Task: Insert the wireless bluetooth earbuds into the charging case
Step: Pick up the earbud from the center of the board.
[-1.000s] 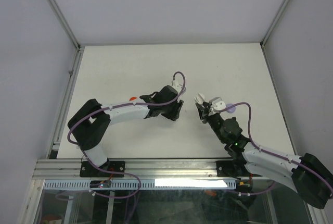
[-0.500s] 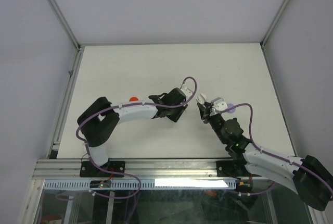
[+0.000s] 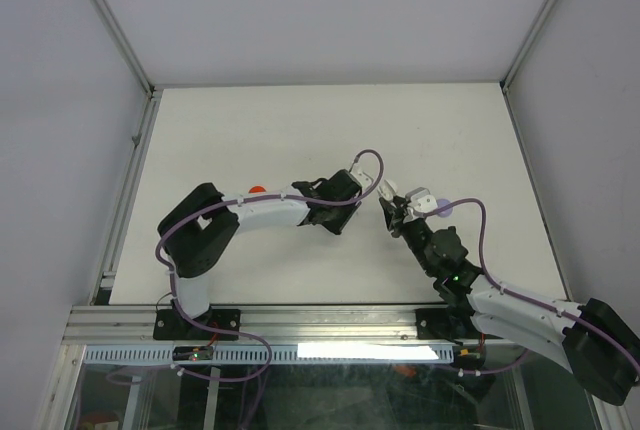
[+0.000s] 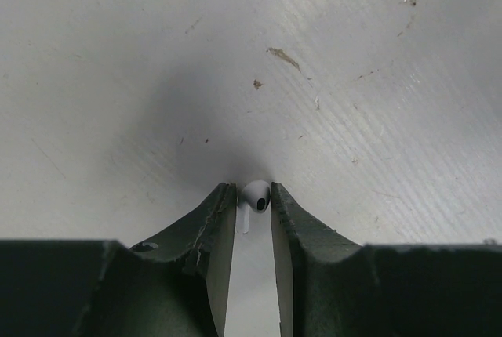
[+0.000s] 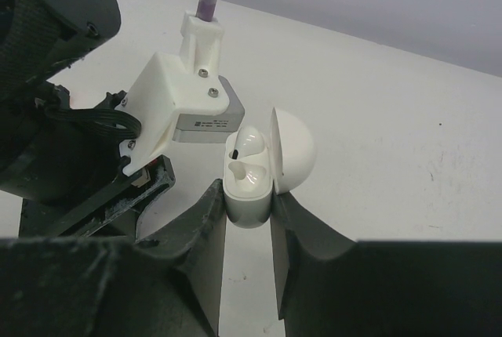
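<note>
Right jaws: closed on the lower body of the white charging case [image 5: 249,192], one finger against each side, holding it upright. Its domed lid [image 5: 294,153] stands hinged open. Inside the case, one well shows a dark spot at its bottom. The same well appears to contain a white rounded shape, but whether that is a seated bud cannot be told. Left jaws: drawn in narrow on a white earbud [image 4: 255,195], pinched between the very tips of the fingers [image 4: 223,211]. Its rounded head points outward with a dark opening showing, and its stem runs back into the gap. Whether the earbud touches the scuffed table [image 3: 300,130] beyond it cannot be told. In the right wrist view, the white camera housing [image 5: 176,106] of the left arm [image 3: 260,212] stands just beside the case, on the side away from the lid. The earbud is therefore near the case but not in it. A small red item [image 3: 256,189] lies on the table well apart from the case, partly covered by the left arm.
</note>
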`<control>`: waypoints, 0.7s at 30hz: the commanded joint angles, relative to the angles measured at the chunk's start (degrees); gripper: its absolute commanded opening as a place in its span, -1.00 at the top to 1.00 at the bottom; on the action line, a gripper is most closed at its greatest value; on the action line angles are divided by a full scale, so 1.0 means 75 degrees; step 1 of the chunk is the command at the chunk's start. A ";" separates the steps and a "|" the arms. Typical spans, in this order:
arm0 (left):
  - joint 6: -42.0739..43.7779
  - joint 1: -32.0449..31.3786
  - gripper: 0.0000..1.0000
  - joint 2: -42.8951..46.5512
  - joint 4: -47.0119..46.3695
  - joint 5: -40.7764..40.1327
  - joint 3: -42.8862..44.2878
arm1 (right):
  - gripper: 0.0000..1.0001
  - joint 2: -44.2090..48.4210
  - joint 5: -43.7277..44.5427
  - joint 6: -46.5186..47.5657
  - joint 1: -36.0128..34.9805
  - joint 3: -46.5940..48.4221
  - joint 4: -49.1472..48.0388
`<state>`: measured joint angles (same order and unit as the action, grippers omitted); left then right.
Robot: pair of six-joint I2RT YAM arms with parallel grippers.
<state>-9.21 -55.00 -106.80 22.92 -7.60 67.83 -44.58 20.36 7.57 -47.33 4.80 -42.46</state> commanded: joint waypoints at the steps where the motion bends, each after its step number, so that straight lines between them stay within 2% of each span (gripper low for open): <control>1: 0.0210 -0.0130 0.49 -0.0118 0.0138 -0.0210 0.0425 | 0.74 0.0076 0.0088 -0.0140 0.0038 0.0017 -0.0345; 11: 0.0070 -0.0214 0.54 -0.0256 0.0543 -0.0505 0.0522 | 0.74 0.0014 -0.0063 -0.0172 0.0047 0.0045 -0.0374; 15: 0.0035 -0.0216 0.68 -0.0283 0.0547 -0.0656 0.0585 | 0.74 -0.0076 -0.0197 -0.0154 0.0042 0.0112 -0.0292; 21: -0.0049 -0.0202 0.80 0.0378 0.0204 -0.1370 0.0295 | 0.74 -0.0160 -0.0360 -0.0111 0.0047 0.0195 -0.0354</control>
<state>-9.50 -56.27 -108.47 26.52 -12.99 70.63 -45.23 18.81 7.14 -47.22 4.80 -42.28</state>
